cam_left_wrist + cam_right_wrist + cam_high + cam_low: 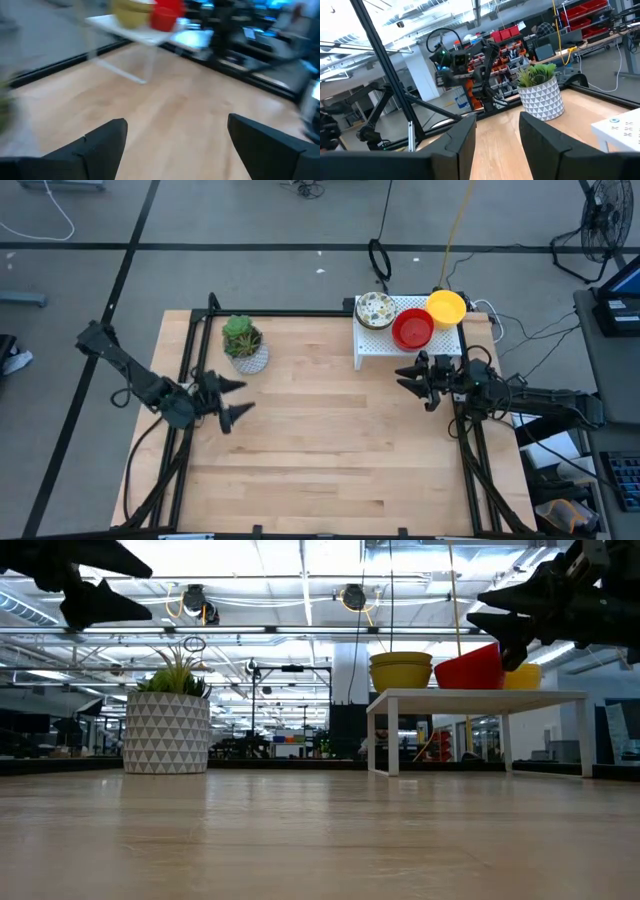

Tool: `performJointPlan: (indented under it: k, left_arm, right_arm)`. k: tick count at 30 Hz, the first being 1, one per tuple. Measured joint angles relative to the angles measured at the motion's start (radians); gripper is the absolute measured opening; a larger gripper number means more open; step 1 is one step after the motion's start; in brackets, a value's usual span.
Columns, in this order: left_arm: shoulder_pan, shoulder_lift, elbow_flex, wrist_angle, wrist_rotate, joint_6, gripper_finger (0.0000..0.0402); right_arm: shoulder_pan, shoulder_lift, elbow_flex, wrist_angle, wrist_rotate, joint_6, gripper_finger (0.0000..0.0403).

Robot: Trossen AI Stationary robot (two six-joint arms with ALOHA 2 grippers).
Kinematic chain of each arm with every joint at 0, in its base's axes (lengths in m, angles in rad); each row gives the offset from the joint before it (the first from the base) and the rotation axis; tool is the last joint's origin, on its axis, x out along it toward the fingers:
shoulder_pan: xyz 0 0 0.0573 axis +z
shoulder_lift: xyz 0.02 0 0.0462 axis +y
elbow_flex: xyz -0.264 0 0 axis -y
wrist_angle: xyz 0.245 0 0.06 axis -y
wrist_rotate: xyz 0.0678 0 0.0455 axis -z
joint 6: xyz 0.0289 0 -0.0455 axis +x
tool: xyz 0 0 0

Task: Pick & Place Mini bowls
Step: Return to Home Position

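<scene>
bowls (412,328) sit in three stacks by colour on the shelf (372,340); right gripper (402,378) hangs just before it, jaws spread, empty; left gripper (240,397), spread too, near the plant (243,340). keep the right arm still and move the left arm

Table (320,840): pale wood, fills the foreground.
Shelf (480,696): white, low, on legs, standing on the table right of centre.
Bowls on shelf: dull yellow stack (400,670) at the left end; red stack (468,670) just beside it, rim tilted; brighter yellow bowl (524,677) partly hidden behind.
Plant pot (167,732): white, triangle pattern, upright, well apart from the shelf.
Left gripper (140,585): top left, above the pot, fingers apart.
Right gripper (478,608): top right, over the red stack, fingers apart.
</scene>
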Motion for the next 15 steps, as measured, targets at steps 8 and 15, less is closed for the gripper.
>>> performJointPlan:
  k: [8, 15]
  left_arm:
    - [-0.017, 0.056, -0.21, 0.572, 0.215, 0.391, 0.0349]
    - [-0.017, 0.096, -0.368, 0.886, 0.24, 0.442, 0.0349]
  right_arm:
    - [0.0, 0.0, -0.002, -0.01, 0.001, -0.007, 0.0141]
    - [0.0, 0.0, -0.003, -0.021, 0.001, 0.005, 0.0141]
